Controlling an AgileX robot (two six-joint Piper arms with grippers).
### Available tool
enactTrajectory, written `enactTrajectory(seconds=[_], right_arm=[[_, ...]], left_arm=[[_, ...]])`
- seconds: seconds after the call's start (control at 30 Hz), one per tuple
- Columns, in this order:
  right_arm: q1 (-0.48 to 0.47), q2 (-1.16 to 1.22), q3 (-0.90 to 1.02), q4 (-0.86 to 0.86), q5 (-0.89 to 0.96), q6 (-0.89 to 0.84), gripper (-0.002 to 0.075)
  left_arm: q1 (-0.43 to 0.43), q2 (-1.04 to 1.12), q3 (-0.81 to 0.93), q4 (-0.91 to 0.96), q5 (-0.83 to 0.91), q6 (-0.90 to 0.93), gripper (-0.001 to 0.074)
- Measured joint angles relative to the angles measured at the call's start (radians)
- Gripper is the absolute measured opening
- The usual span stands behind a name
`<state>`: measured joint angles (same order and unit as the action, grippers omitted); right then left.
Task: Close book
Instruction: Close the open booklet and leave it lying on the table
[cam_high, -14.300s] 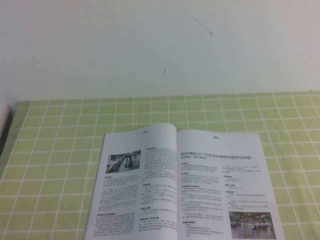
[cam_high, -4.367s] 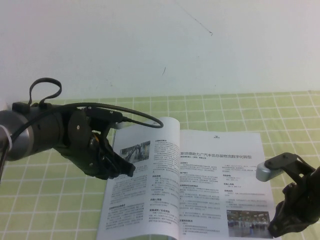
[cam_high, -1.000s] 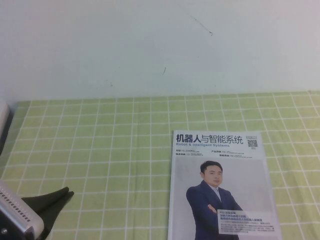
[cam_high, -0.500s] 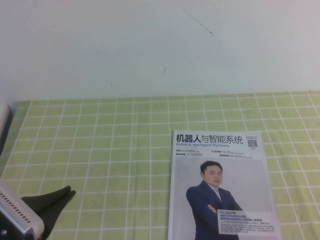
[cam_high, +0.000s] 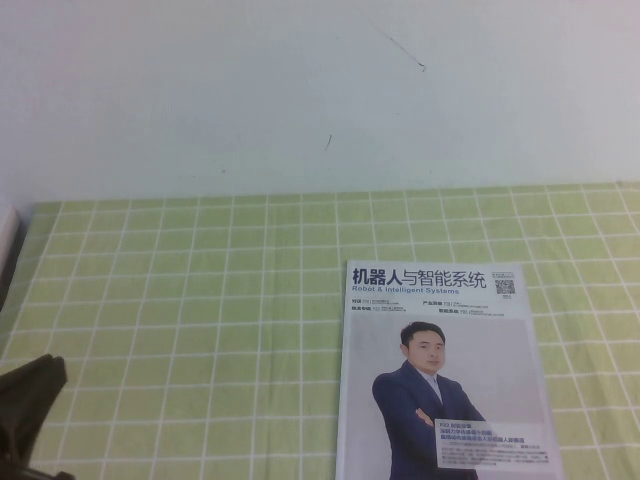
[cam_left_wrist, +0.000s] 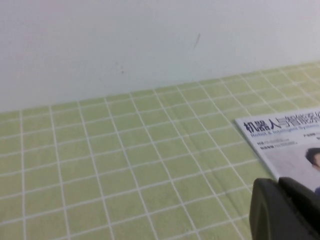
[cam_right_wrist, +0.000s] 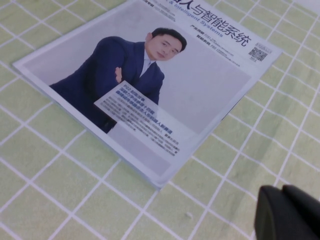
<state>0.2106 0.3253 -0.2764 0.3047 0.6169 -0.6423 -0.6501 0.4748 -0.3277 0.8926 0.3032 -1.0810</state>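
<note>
**Operator:** Where is the book?

**Describer:** In your high view the book (cam_high: 445, 372) lies shut and flat on the green checked cloth (cam_high: 200, 300), toward 5 o'clock from the middle of the table. The cover faces up. A title band runs across its far end, with a small QR code (cam_high: 505, 287) at its 1 o'clock corner. Below these is a man in a dark blue suit, arms folded. The book's near end runs out of the picture at 6 o'clock.

**Operator:** And my left gripper?

**Describer:** Your left gripper (cam_high: 38, 385) shows as a dark shape in the 8 o'clock corner of the high view, over bare cloth and well apart from the book. Its own camera shows two black fingers (cam_left_wrist: 265, 205) pressed together with only a thin seam between them. They hold nothing. The book's title corner lies beyond them.

**Operator:** The right one?

**Describer:** Your right gripper (cam_right_wrist: 281, 194) shows only in its own wrist camera. Its black fingers (cam_right_wrist: 302, 212) are likewise closed against each other and empty. They hang over the cloth beside the book's long edge on the QR-code side, near it but not touching.

**Operator:** Anything else?

**Describer:** A pale wall (cam_high: 300, 90) rises behind the cloth at 12 o'clock, with a few small dark marks on it. A white thing (cam_high: 6, 235) peeks in at 9 o'clock, and you cannot tell what it is.
</note>
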Motion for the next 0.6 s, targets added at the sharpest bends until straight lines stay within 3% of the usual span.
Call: enactTrajectory(seconds=[0.1,0.3,0.43,0.6], right_arm=[[0.000,0.000,0.000,0.000,0.000,0.000,-0.0003],[0.000,0.000,0.000,0.001,0.000,-0.002,-0.0003],[0.000,0.000,0.000,0.002,0.000,-0.006,-0.0003],[0.000,0.000,0.000,0.002,0.000,-0.008,-0.0003]], left_arm=[[0.000,-0.086,-0.002,-0.039,0.040,0.096,-0.0002],[0.050,-0.253,-0.003,-0.352,0.180,0.494,-0.0002],[0.196,-0.339,0.020,-0.515,0.189,0.671,-0.0002],[0.450,-0.452,0.122,-0.742,0.028,0.952,-0.0002]])
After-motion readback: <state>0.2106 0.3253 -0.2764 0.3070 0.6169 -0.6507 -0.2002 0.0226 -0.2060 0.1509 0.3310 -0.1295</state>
